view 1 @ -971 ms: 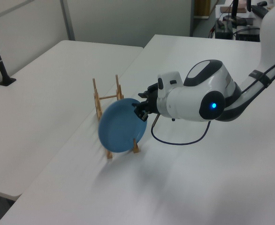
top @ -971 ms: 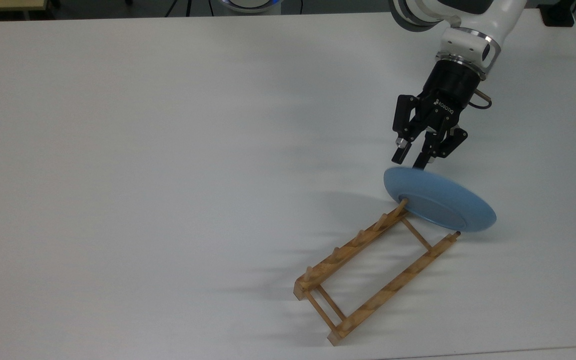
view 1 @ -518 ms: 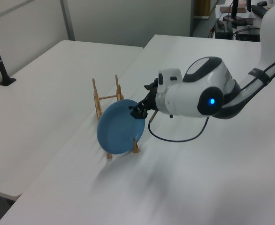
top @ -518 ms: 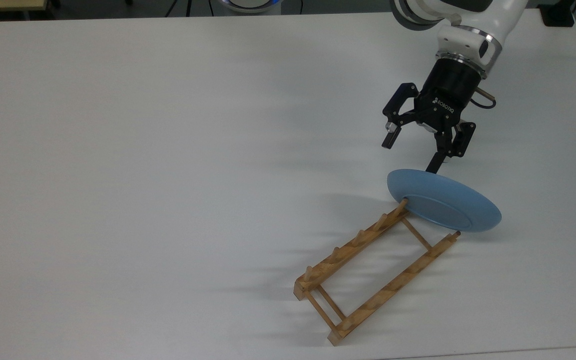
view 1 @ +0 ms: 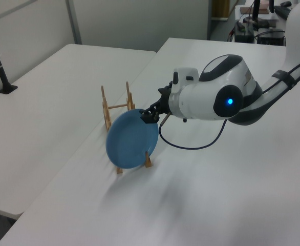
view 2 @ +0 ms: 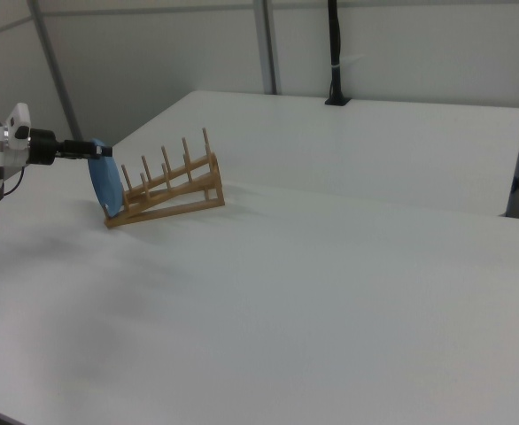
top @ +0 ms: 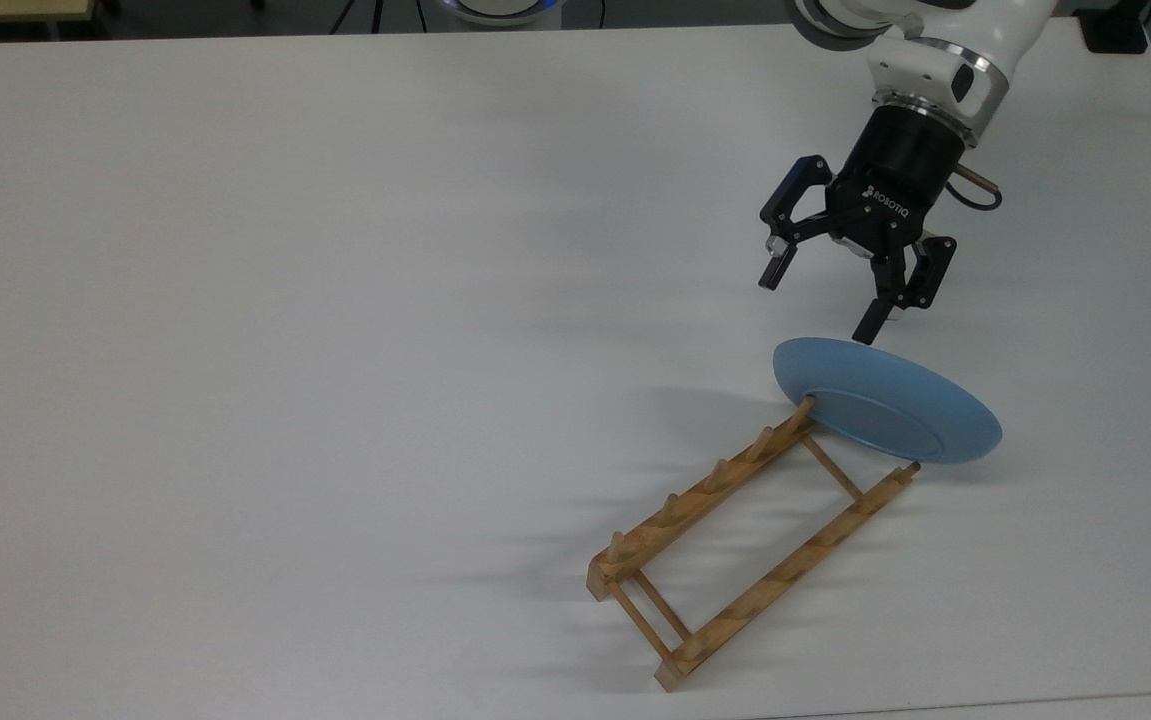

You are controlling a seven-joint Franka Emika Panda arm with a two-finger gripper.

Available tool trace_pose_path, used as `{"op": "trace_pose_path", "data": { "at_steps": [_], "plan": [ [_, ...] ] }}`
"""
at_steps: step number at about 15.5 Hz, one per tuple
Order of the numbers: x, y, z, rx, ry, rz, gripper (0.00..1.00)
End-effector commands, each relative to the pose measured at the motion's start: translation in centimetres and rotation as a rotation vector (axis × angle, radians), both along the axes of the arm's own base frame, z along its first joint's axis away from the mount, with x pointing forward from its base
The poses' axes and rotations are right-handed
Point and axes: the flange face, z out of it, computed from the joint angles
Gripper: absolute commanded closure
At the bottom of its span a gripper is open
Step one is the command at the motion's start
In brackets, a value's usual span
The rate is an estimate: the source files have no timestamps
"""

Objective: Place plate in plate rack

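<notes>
Gripper (top: 820, 300): fingers spread wide, holding nothing, pointing mostly sideways, just above the plate (top: 885, 400).
Plate: leaning on the plate rack (top: 750, 545) end.

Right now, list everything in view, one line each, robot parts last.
plate: one, light blue, standing tilted on edge at the plate rack's end nearest the arm, leaning on the end pegs.
plate rack: one, light wood, lying on the table toward the top view's lower right.
table: white, under the rack; more white tables adjoin it in the left view.
black post: one, at a far table's edge in the right view.
arm: one, white, with a blue light.
gripper: one, black, fingers open, just above the plate's rim.
</notes>
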Motion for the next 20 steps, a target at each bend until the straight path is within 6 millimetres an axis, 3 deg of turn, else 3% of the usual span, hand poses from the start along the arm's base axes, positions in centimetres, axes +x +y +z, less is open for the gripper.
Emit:
{"op": "trace_pose_path", "data": {
  "at_steps": [1, 7, 10, 12, 15, 18, 20],
  "plan": [
    [-0.1, -1.1, 1.9, 0.072, 0.023, -0.057, 0.0],
    [-0.3, -1.0, 1.6, 0.087, 0.037, -0.062, 0.0],
    [-0.3, -1.4, 2.9, 0.106, 0.027, -0.069, 0.0],
    [-0.8, -1.7, 4.8, 0.17, 0.059, -0.102, 0.0],
    [-1.9, -3.7, 9.3, 0.296, 0.219, -0.151, 0.0],
    [-3.0, -6.9, 14.2, 0.414, 0.355, -0.17, 0.0],
    [-3.6, -9.6, 16.1, 0.459, 0.417, -0.235, 0.0]
  ]
}}
